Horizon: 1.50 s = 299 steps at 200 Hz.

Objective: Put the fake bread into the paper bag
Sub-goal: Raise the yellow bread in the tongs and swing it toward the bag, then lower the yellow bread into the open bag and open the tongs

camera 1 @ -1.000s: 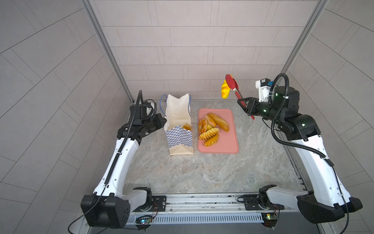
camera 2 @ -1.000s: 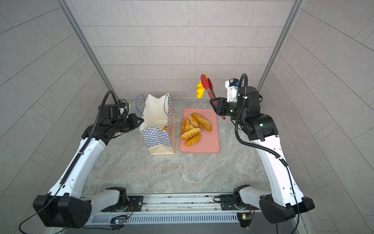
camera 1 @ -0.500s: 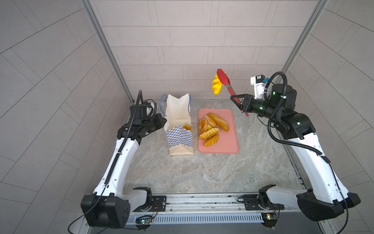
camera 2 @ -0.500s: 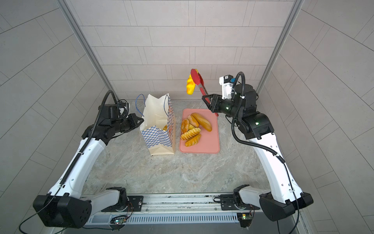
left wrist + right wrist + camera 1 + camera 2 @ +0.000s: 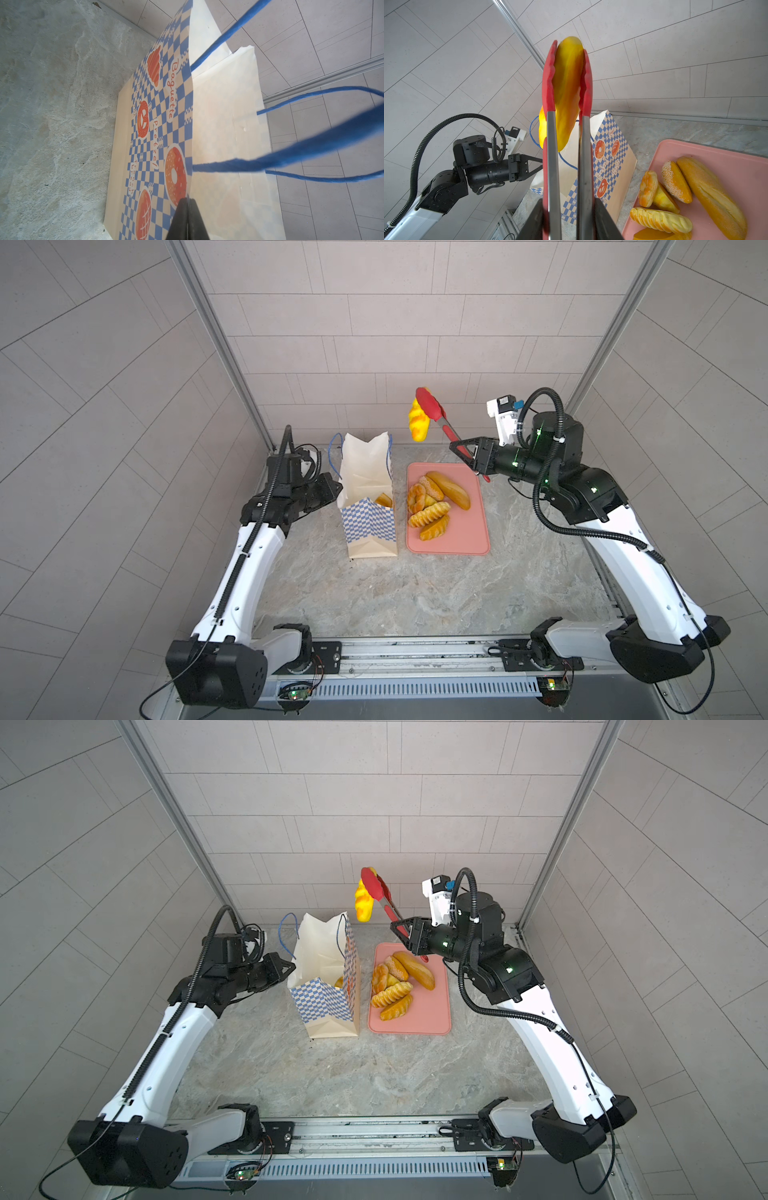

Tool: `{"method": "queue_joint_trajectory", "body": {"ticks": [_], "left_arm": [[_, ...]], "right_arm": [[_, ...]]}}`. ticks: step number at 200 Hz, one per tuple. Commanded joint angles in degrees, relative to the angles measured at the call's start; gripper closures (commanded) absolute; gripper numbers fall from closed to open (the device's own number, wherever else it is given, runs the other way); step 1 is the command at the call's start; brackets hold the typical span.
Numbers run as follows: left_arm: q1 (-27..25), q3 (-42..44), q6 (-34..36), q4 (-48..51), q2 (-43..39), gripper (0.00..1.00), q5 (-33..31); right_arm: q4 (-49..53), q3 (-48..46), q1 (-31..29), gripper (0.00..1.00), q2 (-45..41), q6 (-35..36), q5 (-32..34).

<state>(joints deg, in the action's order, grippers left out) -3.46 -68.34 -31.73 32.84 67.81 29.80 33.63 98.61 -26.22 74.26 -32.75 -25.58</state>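
fake bread [image 5: 417, 425] in tongs [image 5: 444, 426] — midair

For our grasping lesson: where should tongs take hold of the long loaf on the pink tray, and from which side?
Take the long loaf across its narrow middle, from above. It lies flat on the pink tray, sesame bun close along one flank, bare tray along the other, so straddling its width should suit the tongs.

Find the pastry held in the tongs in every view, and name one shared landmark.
Top view: pastry in mid-air, above and right of the bag, gripped by the tongs.
Top view: pastry likewise above-right of the bag.
Left wrist: not in it.
Right wrist: pastry central, between the tong tips.
Landmark: the bag, in all four.
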Motion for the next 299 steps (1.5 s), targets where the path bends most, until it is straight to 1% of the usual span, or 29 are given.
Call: {"method": "queue_joint_trajectory", "body": {"ticks": [1, 92, 151, 201, 245, 299], "left_arm": [[-0.39, 0.53, -0.27, -1.42, -0.6, 0.92, 0.53], [-0.33, 1.06, -0.27, -1.38, -0.71, 0.92, 0.34], [-0.32, 1.03, -0.56, -1.46, -0.72, 0.92, 0.32], [-0.36, 0.67, -0.79, -1.59, -0.68, 0.9, 0.43], [-0.39, 0.66, -0.94, -1.81, -0.72, 0.9, 0.58], [-0.33, 0.7, -1.05, -2.08, -0.84, 0.9, 0.61]], "right_arm": [[-2.47, 2.32, -1.56, 0.66, -0.12, 1.41, 1.65], [0.36, 5.33, -8.08, 0.66, 3.22, 4.51, 4.75], [3.43, 9.4, -13.86, 0.65, 6.45, 7.33, 8.16], [7.32, 13.48, -18.17, 0.65, 10.03, 9.78, 13.56], [11.53, 17.69, -22.64, 0.65, 13.06, 12.62, 20.66], [14.3, 20.55, -25.46, 0.65, 15.73, 14.8, 25.78]]}}
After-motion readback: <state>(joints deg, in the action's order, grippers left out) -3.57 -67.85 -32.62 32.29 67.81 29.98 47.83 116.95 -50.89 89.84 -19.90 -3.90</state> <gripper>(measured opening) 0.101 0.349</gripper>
